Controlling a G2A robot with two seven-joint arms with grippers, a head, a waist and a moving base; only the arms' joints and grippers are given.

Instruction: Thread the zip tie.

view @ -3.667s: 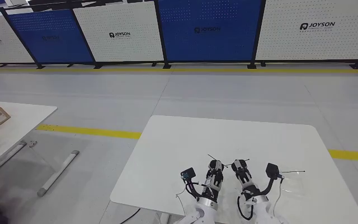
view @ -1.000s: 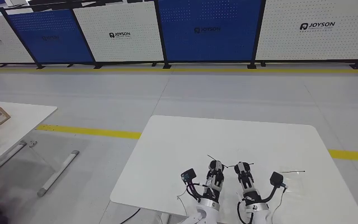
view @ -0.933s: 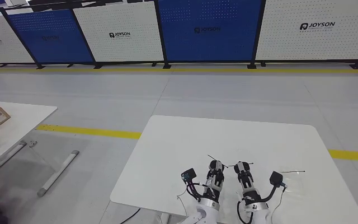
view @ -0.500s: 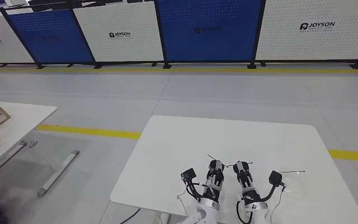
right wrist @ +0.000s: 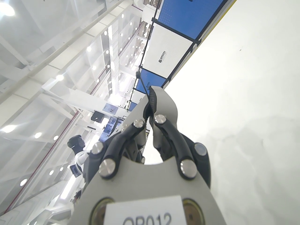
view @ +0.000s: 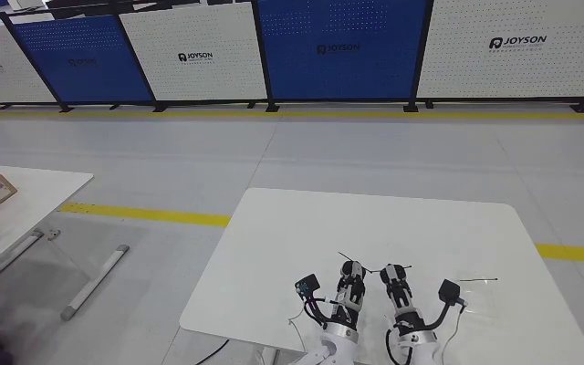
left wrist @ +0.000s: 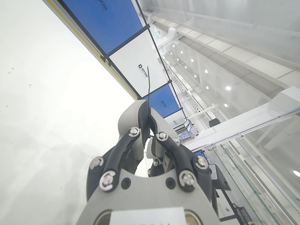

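We start at the back with a row of flat, perforated panels (view: 338,46) in black frames: two blue ones, with white ones between and beside them. Next come two white tables. The work table (view: 301,237) is smooth and matte with rounded corners. The second table (view: 36,196) sits well apart, and we see just one corner of it.

There are two grippers, side by side near the work table's near edge. Each has two fingers with pale grey, smooth, curved shells, black ribbed pads inside, black links and round silver bolts.

The left gripper (left wrist: 147,108) has its pads pressed tight together on the zip tie (left wrist: 148,83). That's a thin, flat black plastic strip that sticks out past the fingertips and tapers to a fine end.

The right gripper (right wrist: 151,92) is clamped just as tight on a black strip, and this one ends in a small square head (right wrist: 138,73) just beyond the fingertips. From above, we see a thin black line run between the two grippers, but we cannot tell whether it's one tie held at both ends.

Smallest of all is one loose black strip (view: 479,279), straight and hair-thin. It lies flat on the work table off to the right gripper's side, apart from both grippers.
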